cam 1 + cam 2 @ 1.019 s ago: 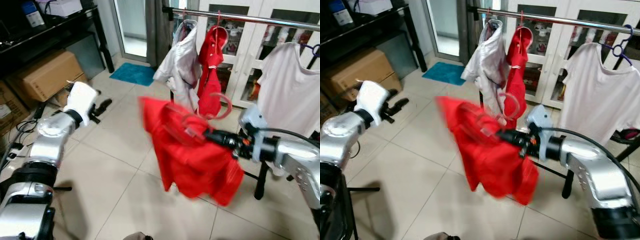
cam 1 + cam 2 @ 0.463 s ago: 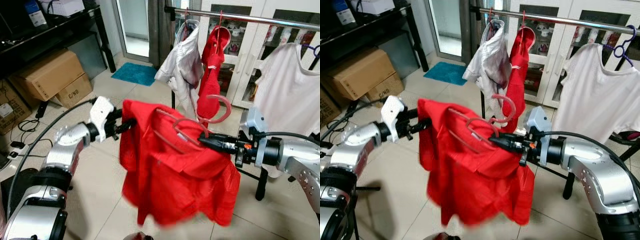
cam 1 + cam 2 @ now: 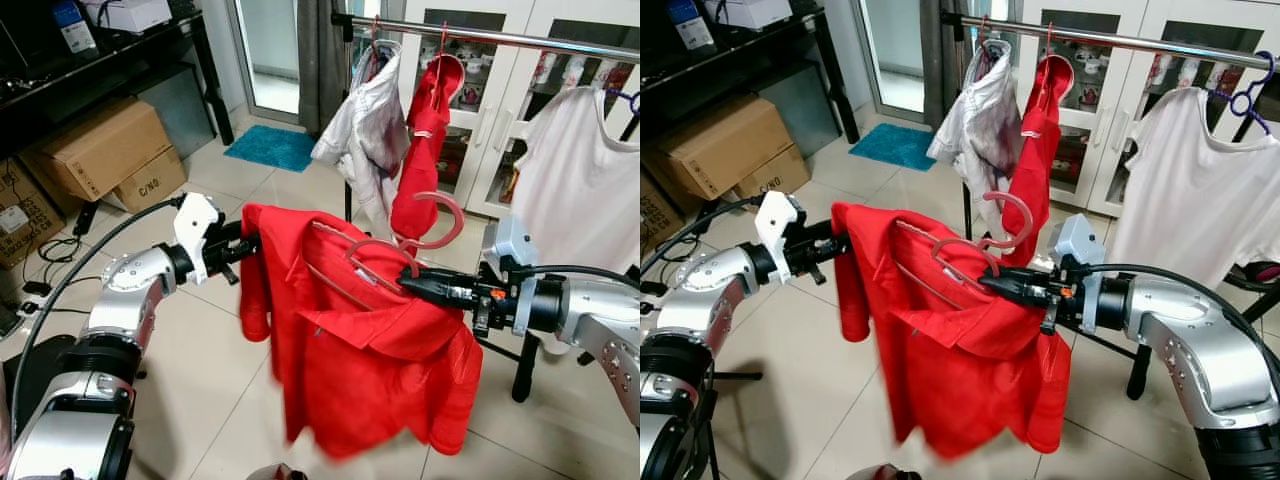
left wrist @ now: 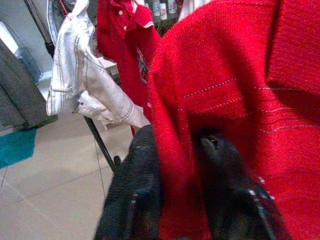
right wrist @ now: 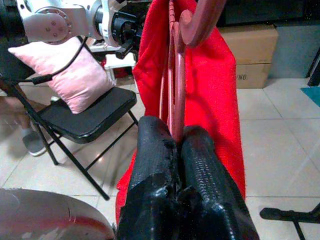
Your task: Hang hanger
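The right gripper [image 3: 412,281] is clamping the pink hanger [image 3: 385,250], hook pointing up, long axis running leftward to the left gripper [image 3: 243,250], which is pinching the red shirt [image 3: 370,350] draped on it.

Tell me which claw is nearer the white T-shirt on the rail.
Right. The right claw grips the pink hanger just beside the white T-shirt; the left claw pinches the red shirt's far shoulder.
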### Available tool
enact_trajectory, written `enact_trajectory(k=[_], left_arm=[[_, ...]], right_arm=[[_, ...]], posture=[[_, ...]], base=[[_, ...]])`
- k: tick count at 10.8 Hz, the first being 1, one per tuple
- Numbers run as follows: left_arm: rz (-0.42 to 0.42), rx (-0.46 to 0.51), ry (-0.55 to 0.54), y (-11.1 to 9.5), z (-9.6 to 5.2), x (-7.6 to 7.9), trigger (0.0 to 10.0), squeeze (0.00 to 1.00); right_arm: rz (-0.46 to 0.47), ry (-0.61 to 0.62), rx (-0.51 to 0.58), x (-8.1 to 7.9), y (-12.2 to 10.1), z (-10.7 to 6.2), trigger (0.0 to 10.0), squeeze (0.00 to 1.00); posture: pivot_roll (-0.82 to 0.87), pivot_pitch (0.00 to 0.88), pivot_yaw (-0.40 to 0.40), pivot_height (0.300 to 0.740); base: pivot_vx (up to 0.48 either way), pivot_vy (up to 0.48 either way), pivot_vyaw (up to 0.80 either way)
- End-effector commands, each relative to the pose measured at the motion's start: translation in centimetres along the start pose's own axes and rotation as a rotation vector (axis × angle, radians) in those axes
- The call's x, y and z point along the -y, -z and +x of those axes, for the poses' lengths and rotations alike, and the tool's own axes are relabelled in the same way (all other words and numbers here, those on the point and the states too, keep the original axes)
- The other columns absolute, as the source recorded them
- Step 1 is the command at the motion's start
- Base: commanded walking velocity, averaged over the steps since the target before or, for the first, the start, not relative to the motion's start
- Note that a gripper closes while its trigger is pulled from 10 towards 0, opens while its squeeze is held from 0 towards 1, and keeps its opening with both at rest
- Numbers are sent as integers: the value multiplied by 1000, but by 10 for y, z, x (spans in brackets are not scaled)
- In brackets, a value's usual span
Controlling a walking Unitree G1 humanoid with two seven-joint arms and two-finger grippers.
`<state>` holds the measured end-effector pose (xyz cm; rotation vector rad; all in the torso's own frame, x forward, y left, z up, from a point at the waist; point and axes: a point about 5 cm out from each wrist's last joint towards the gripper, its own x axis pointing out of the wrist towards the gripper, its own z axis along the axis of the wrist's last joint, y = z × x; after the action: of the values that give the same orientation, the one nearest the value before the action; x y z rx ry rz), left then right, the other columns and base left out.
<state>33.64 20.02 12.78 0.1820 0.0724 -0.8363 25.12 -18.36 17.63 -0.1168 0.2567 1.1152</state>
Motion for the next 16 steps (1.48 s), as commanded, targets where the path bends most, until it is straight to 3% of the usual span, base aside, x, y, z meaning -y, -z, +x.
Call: enact_trajectory(k=[1, 4, 7, 9, 10, 11, 12, 13, 14, 15, 16], left_arm=[[9, -15, -51, -2, -4, -8, 0, 0], [37, -67, -153, 3, -10, -19, 0, 0], [-25, 58, -364, -7, -20, -39, 0, 0], [-138, 123, -562, -9, -29, -54, 0, 0], [-256, 127, -745, -1, -37, -63, 0, 0], [-457, 194, -968, 7, -51, -73, 0, 0], [-601, 277, -1088, 11, -59, -77, 0, 0], [-663, 309, -1142, 13, -64, -79, 0, 0], [-662, 272, -1171, 18, -68, -79, 0, 0], [-721, 277, -1209, 23, -71, -78, 0, 0], [-642, 208, -1123, 24, -60, -72, 0, 0]], right_arm=[[-41, -15, 24, -3, -6, -1, 0, 0], [-72, 11, 16, 0, -10, -2, 0, 0], [-78, 25, 3, 1, -8, -3, 0, 0], [-89, 142, 7, 13, -8, -2, 0, 0], [-73, 150, 45, 14, -11, -2, 0, 0], [-65, 131, 53, 12, -11, -3, 0, 0], [-63, 129, 46, 11, -9, -3, 0, 0], [-61, 131, 48, 11, -8, -4, 0, 0], [-57, 149, 49, 12, -8, -5, 0, 0], [-54, 160, 49, 14, -7, -5, 0, 0], [-55, 163, 49, 14, -8, -4, 0, 0]], posture=[[-164, 0, 126, 740], [-165, 0, 125, 740], [-163, 0, 122, 740], [-161, 0, 125, 740], [-162, 0, 127, 740], [-163, 0, 128, 740], [-164, 0, 129, 740], [-164, 0, 130, 740], [-161, 0, 131, 740], [-160, 0, 132, 740], [-158, 0, 132, 740]], base=[[0, 0, 0], [0, 0, 0], [0, 0, 0], [0, 0, 0], [0, 0, 0], [0, 0, 0], [0, 0, 0], [0, 0, 0], [0, 0, 0], [0, 0, 0], [0, 0, 0]])
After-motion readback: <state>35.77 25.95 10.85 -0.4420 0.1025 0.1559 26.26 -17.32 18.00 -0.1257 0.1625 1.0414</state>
